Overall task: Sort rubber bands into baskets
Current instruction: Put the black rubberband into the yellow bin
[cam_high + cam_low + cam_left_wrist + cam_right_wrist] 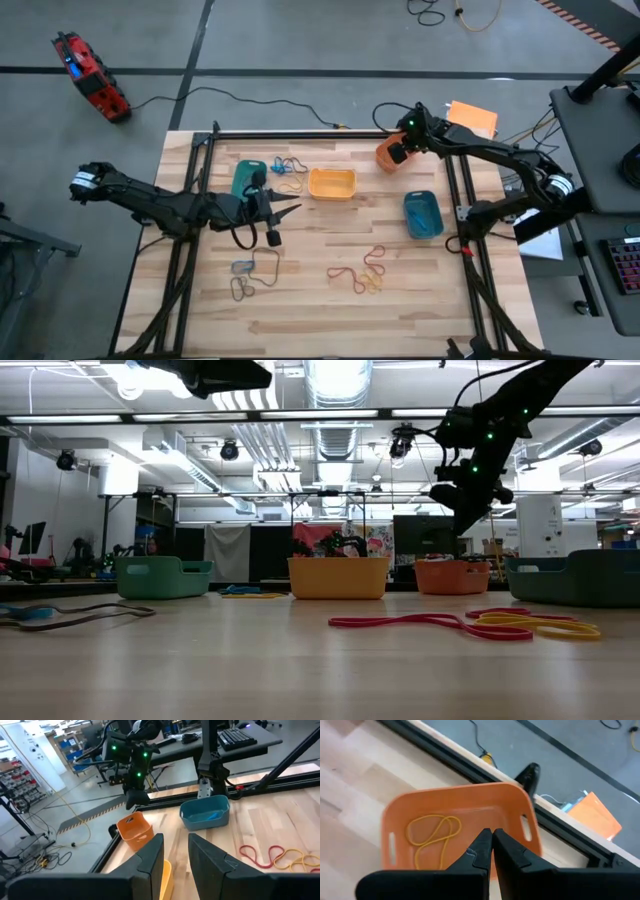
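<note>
My right gripper [398, 152] hangs shut and empty just above the orange basket [465, 805] at the table's far right. A yellow-orange rubber band [432, 832] lies on that basket's floor. My left gripper [292, 208] is open and empty above the middle left of the table, pointing right, between the teal-green basket [245, 178] and the yellow basket [332, 184]. The blue basket [423, 214] stands at the right. Red and yellow bands [360, 272] lie on the wood near the front. Brown, grey and blue bands [250, 275] lie left of them. Blue and yellow bands [288, 170] lie beside the teal-green basket.
A black frame rail [300, 134] runs along the table's far edge, just behind the orange basket. Black uprights [455, 190] stand at the right beside the blue basket. Bare wood lies between the yellow basket and the front bands. An orange sheet [472, 118] lies beyond the far right corner.
</note>
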